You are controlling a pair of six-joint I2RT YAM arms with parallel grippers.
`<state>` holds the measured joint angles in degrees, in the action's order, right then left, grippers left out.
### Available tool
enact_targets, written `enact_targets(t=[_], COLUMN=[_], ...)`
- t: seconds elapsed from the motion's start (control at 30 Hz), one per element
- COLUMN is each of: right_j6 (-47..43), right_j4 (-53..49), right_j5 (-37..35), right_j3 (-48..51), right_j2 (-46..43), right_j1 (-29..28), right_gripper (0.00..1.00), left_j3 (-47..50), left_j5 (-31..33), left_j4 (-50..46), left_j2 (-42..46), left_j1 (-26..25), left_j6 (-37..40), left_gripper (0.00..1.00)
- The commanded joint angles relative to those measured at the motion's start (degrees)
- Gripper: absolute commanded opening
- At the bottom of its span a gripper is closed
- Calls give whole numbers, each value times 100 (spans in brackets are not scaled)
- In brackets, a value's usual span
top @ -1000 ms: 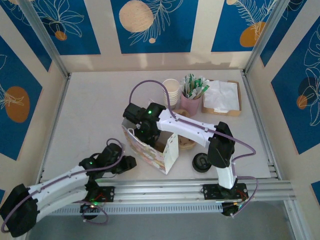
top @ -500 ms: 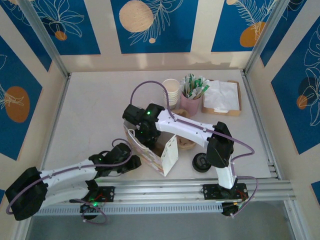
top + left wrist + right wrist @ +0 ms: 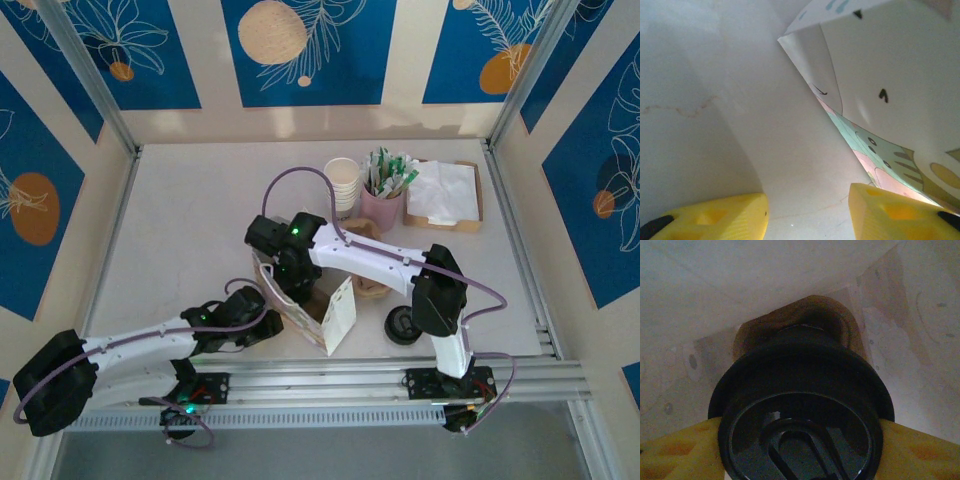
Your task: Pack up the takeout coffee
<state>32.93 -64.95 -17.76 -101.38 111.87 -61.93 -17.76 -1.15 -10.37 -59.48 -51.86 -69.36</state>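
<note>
Two arms over the white table [image 3: 180, 225]; the right one reaches down into the mouth of the paper bag [image 3: 338, 310], which stands just toward 6 o'clock of the table's middle.

Bag: upright, mouth open, printed side facing 7 o'clock. Stack of cups [image 3: 343, 180] well apart at its 12 o'clock. Loose black lid [image 3: 403, 325] on the table near its 3 o'clock.

Takeout coffee [image 3: 802, 390]: inside the bag, lid up, bag walls on all sides in the right wrist view. Cannot tell whether its base touches the bag floor.

Right gripper [image 3: 800, 452]: closed on the coffee, one yellow finger pressed to each side of the lid's raised top just above its rim.

Left gripper [image 3: 807, 215]: jaws moderately apart, bare table between them, nothing held. It sits low at the bag's 8 o'clock, just beside the bag's corner, not touching.

Step in hand (judged): lowering the coffee into the bag.

Next move calls for: seating the cup flat on the bag floor, releasing it, then lifting the right wrist straight out so the bag's rim is not dragged. Left gripper is placed to steady the bag if it tips.
</note>
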Motion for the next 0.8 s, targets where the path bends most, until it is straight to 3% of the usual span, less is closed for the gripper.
enact_targets(t=[0.0, 0.47, 0.77], right_j6=[175, 178, 279], right_j4=[-554, -343, -267], right_j5=[426, 563, 268], right_j3=[397, 690, 176], right_j2=[408, 818, 445], right_j1=[-75, -126, -87], right_gripper=[51, 51, 55], left_j3=[113, 71, 66], left_j5=[756, 765, 816], left_j4=[1148, 1134, 996], left_j2=[-338, -406, -336], left_j1=[-14, -16, -10], left_j6=[-24, -15, -22], left_gripper=[51, 51, 50])
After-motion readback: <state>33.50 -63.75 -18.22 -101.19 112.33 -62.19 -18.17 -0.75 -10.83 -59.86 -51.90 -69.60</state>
